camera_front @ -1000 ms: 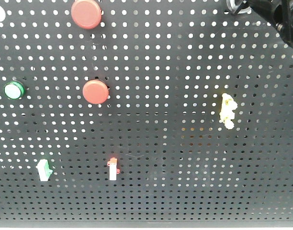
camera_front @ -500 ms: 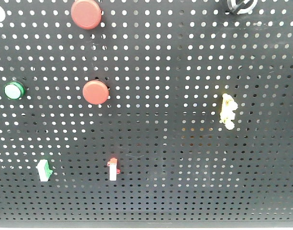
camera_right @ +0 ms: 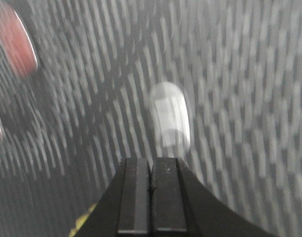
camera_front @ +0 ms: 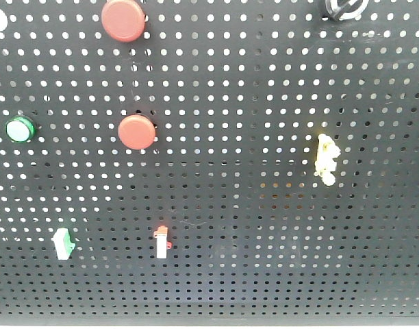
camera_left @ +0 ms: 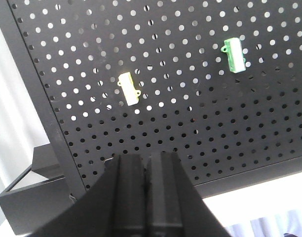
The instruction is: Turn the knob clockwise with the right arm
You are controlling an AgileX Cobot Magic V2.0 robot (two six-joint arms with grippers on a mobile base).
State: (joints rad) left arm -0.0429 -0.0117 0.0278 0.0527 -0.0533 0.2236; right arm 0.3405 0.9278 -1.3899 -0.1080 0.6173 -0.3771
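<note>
The right gripper [camera_right: 150,197] has its fingers pressed together on nothing, and its view of the pegboard [camera_right: 230,74] is blurred. The left gripper [camera_left: 146,197] is clenched too. The knob [camera_front: 343,8] sits at the board's top right edge

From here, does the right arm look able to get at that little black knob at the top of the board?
Probably yes. The knob sits uncovered at the board's top edge with nothing in front of it. The right pincer is shut and its view is blurred, so its position is unclear.
</note>
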